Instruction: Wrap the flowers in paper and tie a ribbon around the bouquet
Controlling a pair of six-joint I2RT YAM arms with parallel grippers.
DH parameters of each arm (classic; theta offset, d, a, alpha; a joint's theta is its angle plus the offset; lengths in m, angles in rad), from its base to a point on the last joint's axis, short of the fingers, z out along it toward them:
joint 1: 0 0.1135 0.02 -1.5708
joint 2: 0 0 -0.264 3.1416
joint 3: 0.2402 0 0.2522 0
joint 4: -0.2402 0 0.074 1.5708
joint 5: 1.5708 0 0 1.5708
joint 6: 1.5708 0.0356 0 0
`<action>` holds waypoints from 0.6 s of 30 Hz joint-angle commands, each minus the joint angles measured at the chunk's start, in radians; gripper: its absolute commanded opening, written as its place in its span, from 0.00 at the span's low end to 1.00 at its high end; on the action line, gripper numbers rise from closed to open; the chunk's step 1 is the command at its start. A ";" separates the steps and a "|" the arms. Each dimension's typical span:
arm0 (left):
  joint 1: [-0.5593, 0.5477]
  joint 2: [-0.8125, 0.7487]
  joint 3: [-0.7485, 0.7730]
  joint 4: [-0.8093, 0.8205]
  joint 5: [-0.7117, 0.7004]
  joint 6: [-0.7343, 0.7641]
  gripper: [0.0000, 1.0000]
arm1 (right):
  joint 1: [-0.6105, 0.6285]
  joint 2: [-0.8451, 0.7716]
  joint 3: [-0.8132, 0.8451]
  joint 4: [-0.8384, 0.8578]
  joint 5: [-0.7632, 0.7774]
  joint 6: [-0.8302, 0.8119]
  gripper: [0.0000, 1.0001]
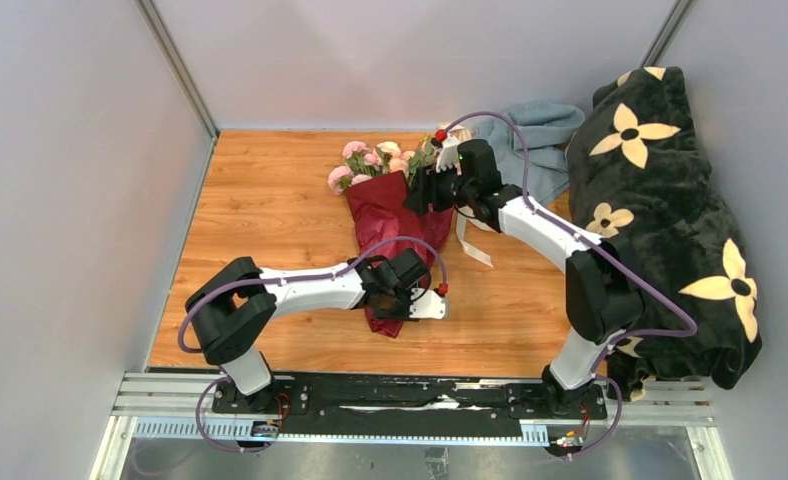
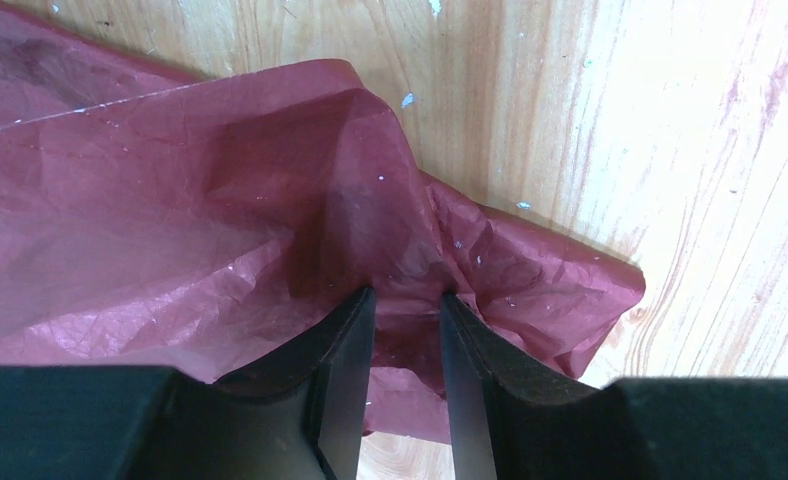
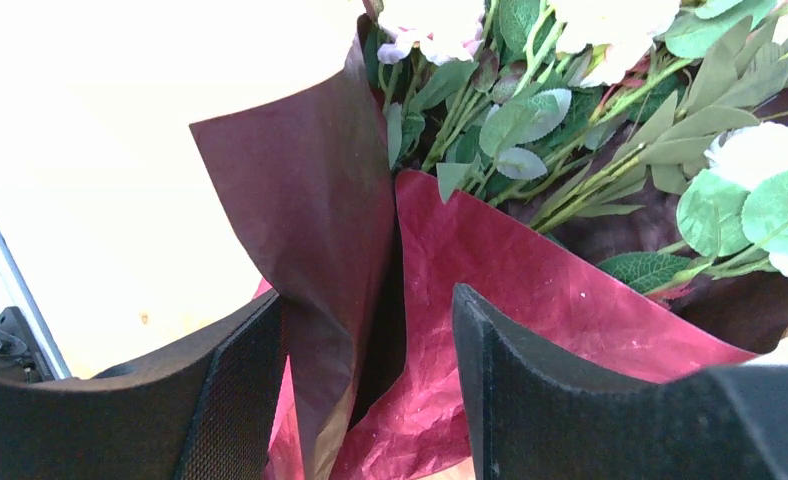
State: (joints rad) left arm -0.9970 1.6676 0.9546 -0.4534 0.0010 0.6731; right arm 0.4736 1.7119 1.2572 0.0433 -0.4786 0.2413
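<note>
Near left, the left gripper [image 2: 405, 297] is clamped on the narrow tail of the bouquet [image 1: 395, 225], which lies centrally with blooms far. Its paper [image 2: 170, 230] looks thin and crinkly (likely to tear easily). Far right, the right gripper [image 3: 370, 305] gapes astride the overlapping flap; best to pinch that fold, not the fragile flowers [image 3: 530, 120].

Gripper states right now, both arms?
Left gripper: closed on the narrow end of the red paper.
Right gripper: open, fingers either side of a paper fold, not clamped.
</note>
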 commanded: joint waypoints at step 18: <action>-0.022 0.106 -0.041 -0.051 -0.045 0.045 0.42 | -0.016 0.039 0.004 0.004 0.239 0.014 0.00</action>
State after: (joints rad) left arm -1.0100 1.6844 0.9726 -0.4736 -0.0456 0.6998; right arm 0.4992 1.7515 1.2858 0.0299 -0.2729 0.2276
